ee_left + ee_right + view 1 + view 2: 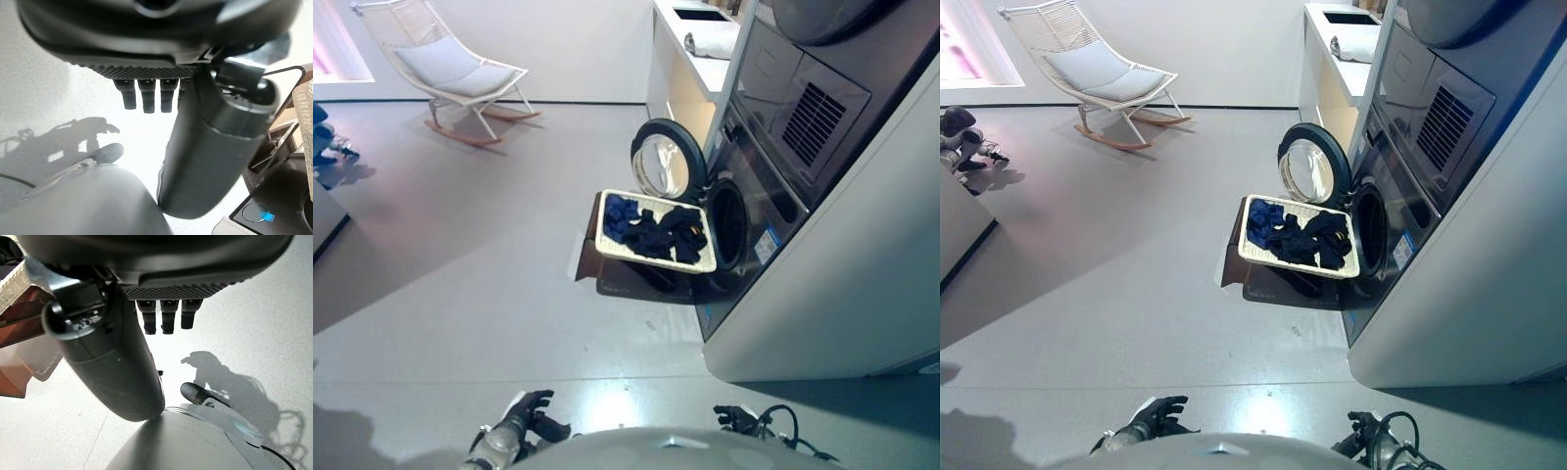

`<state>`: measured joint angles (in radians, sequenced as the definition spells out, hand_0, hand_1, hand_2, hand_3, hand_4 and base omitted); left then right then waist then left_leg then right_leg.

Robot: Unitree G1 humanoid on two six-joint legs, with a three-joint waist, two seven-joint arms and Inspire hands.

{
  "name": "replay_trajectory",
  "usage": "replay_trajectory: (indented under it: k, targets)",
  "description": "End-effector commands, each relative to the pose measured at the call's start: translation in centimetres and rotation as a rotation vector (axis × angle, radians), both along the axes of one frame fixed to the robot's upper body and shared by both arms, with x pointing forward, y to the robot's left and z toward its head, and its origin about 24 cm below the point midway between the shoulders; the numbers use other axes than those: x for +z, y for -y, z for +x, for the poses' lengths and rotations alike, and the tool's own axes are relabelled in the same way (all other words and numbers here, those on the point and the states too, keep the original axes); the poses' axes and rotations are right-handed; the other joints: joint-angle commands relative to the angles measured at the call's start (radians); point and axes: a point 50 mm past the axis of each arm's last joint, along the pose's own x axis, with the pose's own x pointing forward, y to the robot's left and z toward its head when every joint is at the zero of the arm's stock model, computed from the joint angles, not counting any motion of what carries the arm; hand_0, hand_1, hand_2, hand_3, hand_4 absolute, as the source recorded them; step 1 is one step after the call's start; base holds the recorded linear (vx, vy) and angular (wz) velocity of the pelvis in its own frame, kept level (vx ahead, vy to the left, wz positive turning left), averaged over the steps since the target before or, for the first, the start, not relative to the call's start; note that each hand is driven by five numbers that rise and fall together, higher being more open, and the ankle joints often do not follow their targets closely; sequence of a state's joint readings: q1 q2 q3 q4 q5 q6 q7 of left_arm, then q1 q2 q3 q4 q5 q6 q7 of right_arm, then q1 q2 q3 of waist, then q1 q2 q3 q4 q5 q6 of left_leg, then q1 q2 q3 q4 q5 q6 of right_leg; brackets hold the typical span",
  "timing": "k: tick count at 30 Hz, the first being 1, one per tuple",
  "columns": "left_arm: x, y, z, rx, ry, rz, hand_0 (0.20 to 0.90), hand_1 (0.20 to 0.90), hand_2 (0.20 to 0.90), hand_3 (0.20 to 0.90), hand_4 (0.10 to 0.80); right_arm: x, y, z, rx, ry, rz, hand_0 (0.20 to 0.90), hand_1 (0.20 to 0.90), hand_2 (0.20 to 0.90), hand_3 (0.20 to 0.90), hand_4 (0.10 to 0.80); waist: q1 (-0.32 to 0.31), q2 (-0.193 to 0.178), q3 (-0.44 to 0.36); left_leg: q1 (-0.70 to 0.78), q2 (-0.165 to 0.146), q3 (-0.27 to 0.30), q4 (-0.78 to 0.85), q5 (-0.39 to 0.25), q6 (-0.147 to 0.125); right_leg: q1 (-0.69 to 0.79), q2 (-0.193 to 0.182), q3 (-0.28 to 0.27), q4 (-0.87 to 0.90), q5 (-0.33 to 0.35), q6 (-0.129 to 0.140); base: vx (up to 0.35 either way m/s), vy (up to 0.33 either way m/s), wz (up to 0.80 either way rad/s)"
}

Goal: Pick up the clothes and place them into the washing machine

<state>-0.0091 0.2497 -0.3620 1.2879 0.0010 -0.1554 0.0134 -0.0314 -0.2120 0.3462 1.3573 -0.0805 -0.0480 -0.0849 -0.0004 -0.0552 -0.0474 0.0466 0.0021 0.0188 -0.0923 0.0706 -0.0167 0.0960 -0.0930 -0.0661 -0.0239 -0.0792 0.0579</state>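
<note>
A shallow wicker basket (pixel 603 237) rests on a low dark brown box (pixel 628 277) in front of the washing machine (pixel 773 211). Dark navy and black clothes (pixel 656 233) fill it. The machine's round door (pixel 666 159) stands open beside the dark drum opening (pixel 729 223). My left hand (pixel 533 411) hangs low by my body, far from the basket, fingers (pixel 146 95) straight and empty. My right hand (pixel 734 416) hangs the same way on the other side, fingers (pixel 166 316) straight and empty. The basket's edge also shows in the right wrist view (pixel 14 279).
A white rocking chair (pixel 460 69) stands at the far left back. A white counter (pixel 690 73) with a folded white towel (pixel 713 44) lies beyond the machine. Wide grey floor (pixel 489 264) stretches between me and the basket. A dark object (pixel 325 142) sits at the left edge.
</note>
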Motion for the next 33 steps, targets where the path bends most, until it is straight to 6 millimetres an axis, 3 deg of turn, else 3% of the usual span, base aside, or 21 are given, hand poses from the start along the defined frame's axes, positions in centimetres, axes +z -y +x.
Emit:
replay_trajectory:
  k: [1,20,33]
  targets:
    - [-0.3,1.1,0.0,-0.074,-0.031,-0.005,0.9,0.9,0.9,0.9,0.8,0.0,0.6,-0.4,0.045,-0.038,-0.034,0.9,0.9,0.9,0.9,0.8,0.034,0.025,0.01,0.019,-0.022,0.039,0.005,-0.082,0.03,-0.069,-0.012,-0.03,0.033,0.083,0.06,0.0,0.0,0.0]
    - [-0.5,0.0,-1.5,-0.022,-0.088,0.042,0.9,0.9,0.9,0.9,0.8,-0.3,0.1,-1.3,0.042,-0.062,-0.022,0.9,0.9,0.9,0.9,0.8,0.033,0.012,-0.015,0.04,-0.013,0.043,0.005,-0.095,0.021,-0.034,-0.006,-0.038,0.011,0.071,0.056,0.018,-0.01,0.0]
    - [-0.4,0.3,-0.6,-0.05,-0.06,0.043,0.9,0.9,0.9,0.9,0.8,-0.3,0.2,-1.7,0.029,-0.066,-0.018,0.9,0.9,0.9,0.9,0.8,0.042,0.022,-0.013,0.031,-0.005,0.015,0.005,-0.087,0.011,-0.027,0.004,-0.068,0.01,0.056,0.049,0.012,-0.032,0.02]
